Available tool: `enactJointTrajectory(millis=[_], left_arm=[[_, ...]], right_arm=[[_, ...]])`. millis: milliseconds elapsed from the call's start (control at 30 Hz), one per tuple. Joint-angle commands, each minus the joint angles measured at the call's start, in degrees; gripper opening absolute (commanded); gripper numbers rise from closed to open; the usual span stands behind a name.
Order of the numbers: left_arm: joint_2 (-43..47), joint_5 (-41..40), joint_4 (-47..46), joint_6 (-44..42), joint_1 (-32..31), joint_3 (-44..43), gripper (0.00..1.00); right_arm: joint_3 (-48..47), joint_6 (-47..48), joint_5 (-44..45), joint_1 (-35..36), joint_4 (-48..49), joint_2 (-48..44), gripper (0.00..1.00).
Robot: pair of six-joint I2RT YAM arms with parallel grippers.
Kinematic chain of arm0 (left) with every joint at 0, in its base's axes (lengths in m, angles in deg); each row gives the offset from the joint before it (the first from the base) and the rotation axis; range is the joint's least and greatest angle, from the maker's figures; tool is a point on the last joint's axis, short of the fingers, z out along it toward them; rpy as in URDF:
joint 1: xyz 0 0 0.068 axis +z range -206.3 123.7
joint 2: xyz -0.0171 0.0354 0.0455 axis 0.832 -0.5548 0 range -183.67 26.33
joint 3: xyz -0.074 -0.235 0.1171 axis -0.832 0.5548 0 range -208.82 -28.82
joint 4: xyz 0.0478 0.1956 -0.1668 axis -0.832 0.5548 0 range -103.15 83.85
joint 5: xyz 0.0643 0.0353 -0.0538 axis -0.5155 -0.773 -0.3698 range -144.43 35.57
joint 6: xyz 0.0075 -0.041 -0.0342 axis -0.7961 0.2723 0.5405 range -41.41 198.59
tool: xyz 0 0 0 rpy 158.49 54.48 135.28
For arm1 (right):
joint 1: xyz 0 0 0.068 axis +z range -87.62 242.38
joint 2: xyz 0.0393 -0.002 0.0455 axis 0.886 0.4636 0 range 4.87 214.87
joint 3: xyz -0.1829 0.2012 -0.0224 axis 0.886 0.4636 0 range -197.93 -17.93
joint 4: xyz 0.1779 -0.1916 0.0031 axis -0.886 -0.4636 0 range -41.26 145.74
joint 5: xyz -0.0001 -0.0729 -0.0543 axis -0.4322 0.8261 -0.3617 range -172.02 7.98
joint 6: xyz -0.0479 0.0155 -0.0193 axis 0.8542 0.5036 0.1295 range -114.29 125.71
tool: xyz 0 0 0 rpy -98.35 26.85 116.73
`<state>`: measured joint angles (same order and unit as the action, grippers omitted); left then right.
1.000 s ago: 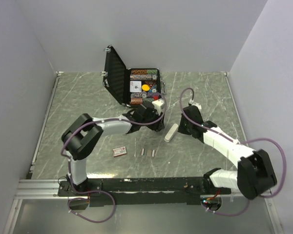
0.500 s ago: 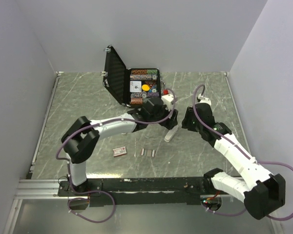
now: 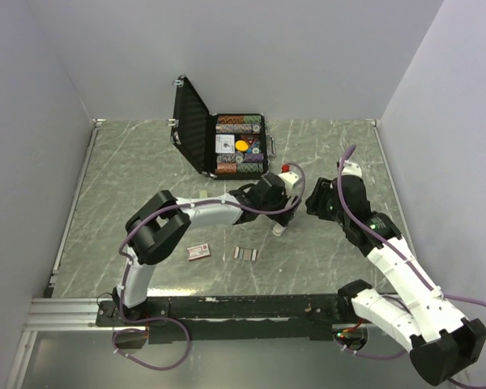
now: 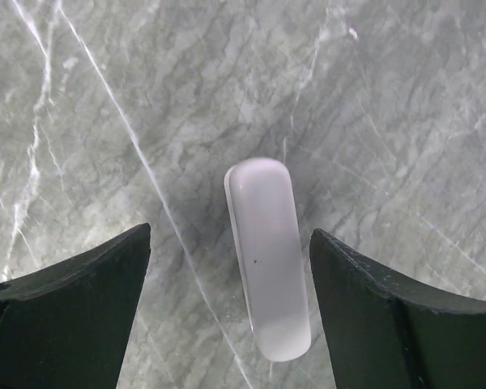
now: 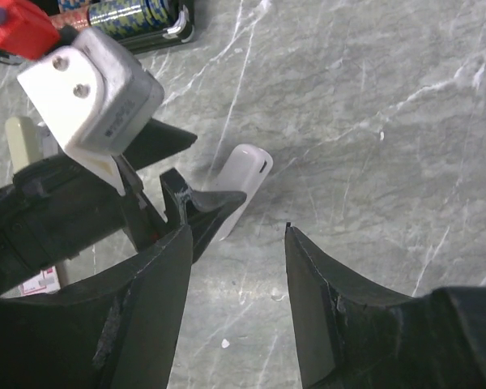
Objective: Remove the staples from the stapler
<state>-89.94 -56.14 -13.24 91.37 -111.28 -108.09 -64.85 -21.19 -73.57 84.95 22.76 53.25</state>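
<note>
The white stapler (image 4: 267, 259) lies flat on the marble table, closed. My left gripper (image 4: 231, 233) hangs over it, open, with a black finger on each side and a gap to both. In the top view the stapler (image 3: 280, 227) pokes out from under the left gripper (image 3: 276, 214). My right gripper (image 3: 313, 203) stands just to its right, open and holding nothing. From the right wrist the stapler (image 5: 243, 174) shows beyond the right gripper (image 5: 236, 235), partly behind the left fingers (image 5: 196, 198). Short silvery staples (image 3: 245, 253) lie on the table nearer the arm bases.
An open black case (image 3: 190, 121) of poker chips stands at the back of the table. A small red-and-white flat box (image 3: 198, 252) lies left of the staples. Grey walls close in the left, back and right sides.
Both grippers have opened wider. The right gripper has drawn back to the right, away from the stapler. The left arm has stretched further right, over the stapler.
</note>
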Motion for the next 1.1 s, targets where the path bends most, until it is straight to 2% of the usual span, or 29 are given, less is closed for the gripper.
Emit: enactJointTrajectory(millis=[0, 433, 1067], left_arm=[[-1.1, -0.8, -2.0, -0.3, -0.2, -3.3, 0.84], [-4.7, -2.1, -1.1, -0.8, -1.6, -6.8, 0.80], [-6.7, -4.3, -1.5, -1.4, -2.9, -7.0, 0.61]], right_arm=[[-0.5, 0.3, -1.0, -0.4, -0.6, -0.7, 0.57], [0.5, -0.1, -2.1, -0.4, 0.0, -1.4, 0.57], [1.7, -0.6, -2.2, -0.5, -0.5, -3.0, 0.57]])
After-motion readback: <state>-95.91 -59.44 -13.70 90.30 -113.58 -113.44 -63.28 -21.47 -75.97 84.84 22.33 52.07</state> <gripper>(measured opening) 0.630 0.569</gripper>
